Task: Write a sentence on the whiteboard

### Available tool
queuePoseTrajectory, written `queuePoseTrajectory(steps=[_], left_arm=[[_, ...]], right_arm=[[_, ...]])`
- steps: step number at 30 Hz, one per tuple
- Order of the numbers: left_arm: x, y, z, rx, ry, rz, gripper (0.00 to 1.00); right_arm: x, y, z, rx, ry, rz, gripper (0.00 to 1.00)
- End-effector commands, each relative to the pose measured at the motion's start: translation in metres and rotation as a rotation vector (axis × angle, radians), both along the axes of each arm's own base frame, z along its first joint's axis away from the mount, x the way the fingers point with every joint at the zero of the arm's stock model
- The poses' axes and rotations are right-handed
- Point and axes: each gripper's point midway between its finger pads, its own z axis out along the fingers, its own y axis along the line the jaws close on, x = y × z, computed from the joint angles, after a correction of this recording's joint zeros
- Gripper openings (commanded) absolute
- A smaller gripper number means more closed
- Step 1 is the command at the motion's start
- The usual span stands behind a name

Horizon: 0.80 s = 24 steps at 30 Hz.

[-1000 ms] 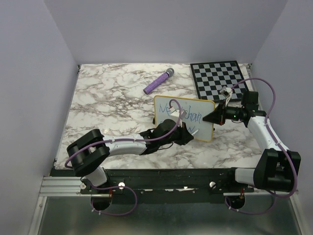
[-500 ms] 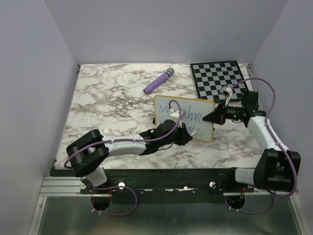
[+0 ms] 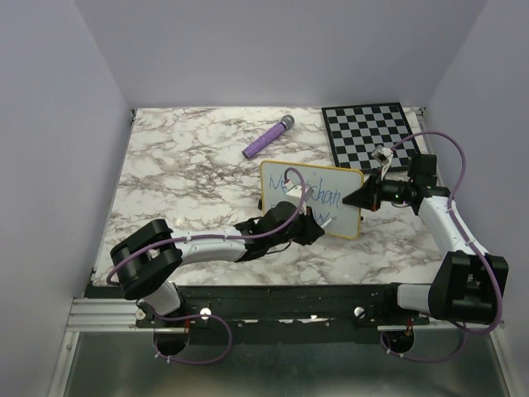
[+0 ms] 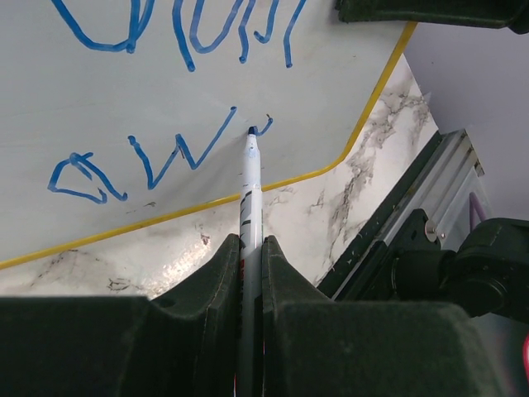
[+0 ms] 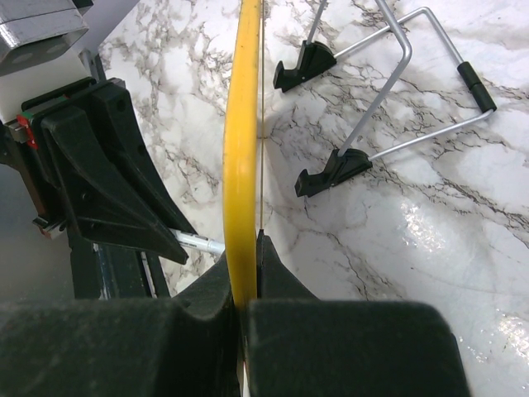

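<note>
Top view: whiteboard propped just right of table centre. Right fingers pinch its 3 o'clock edge; left fingers at its 6 o'clock edge. Purple cylinder at 12, checkered board at 1; lavender walls.
Left wrist: fingers clamped on white marker, tip touching board at blue sentence, second line "aw".
Right wrist: fingers closed on yellow frame.

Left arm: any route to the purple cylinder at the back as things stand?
Probably not. The left gripper is shut on the pen, whose tip is on the whiteboard, and the board stands between it and the purple cylinder.
</note>
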Motion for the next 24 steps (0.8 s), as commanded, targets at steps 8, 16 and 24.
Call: queuePoseTrajectory(steps=[8, 16, 24], left_arm=[[0.008, 0.015, 0.001, 0.02, 0.006, 0.054, 0.0], [0.0, 0.015, -0.013, 0.057, 0.053, 0.023, 0.0], [-0.006, 0.012, -0.014, 0.064, 0.064, -0.015, 0.0]], right_arm=[[-0.006, 0.004, 0.012, 0.043, -0.028, 0.033, 0.01], [-0.006, 0.004, 0.012, 0.043, -0.03, 0.034, 0.01], [-0.006, 0.005, 0.012, 0.043, -0.031, 0.036, 0.01]])
